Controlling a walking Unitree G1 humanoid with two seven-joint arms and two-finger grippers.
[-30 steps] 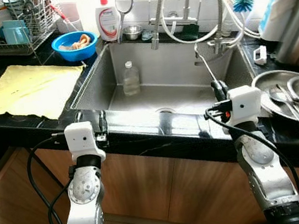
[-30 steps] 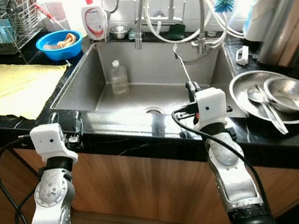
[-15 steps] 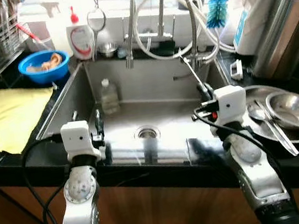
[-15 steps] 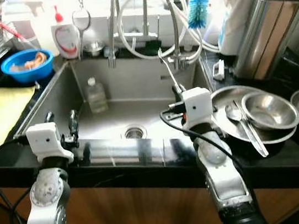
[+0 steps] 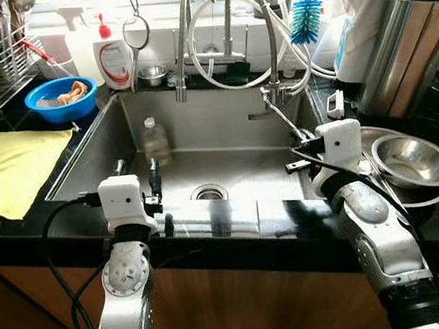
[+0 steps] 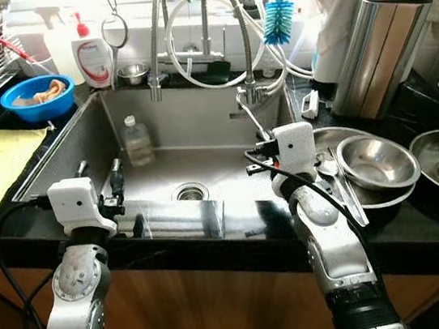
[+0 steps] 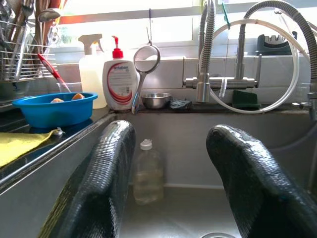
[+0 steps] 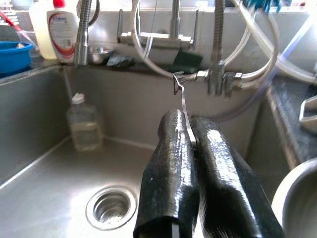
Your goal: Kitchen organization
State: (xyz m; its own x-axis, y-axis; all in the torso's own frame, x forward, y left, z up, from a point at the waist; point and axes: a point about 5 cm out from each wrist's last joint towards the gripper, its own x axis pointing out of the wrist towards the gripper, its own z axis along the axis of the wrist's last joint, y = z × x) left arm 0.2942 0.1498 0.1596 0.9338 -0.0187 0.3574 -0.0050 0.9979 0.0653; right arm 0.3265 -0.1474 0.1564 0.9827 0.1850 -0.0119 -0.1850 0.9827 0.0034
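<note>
A thin metal utensil point(image 8: 184, 111) is pinched between the closed fingers of the right gripper point(image 8: 190, 148) at frame centre over the sink point(image 5: 102, 140), the left gripper point(image 7: 168, 173) is held wide and empty, so most tidying is judged undone.

Silver arms, white wrist boxes, black cables, black-fingered pincers.

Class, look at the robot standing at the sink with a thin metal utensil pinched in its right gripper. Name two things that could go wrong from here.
The thin metal utensil, pinched only low on its handle by the right gripper, might slip and drop into the sink. Its tip sits near the tap hoses and could snag on them.
</note>
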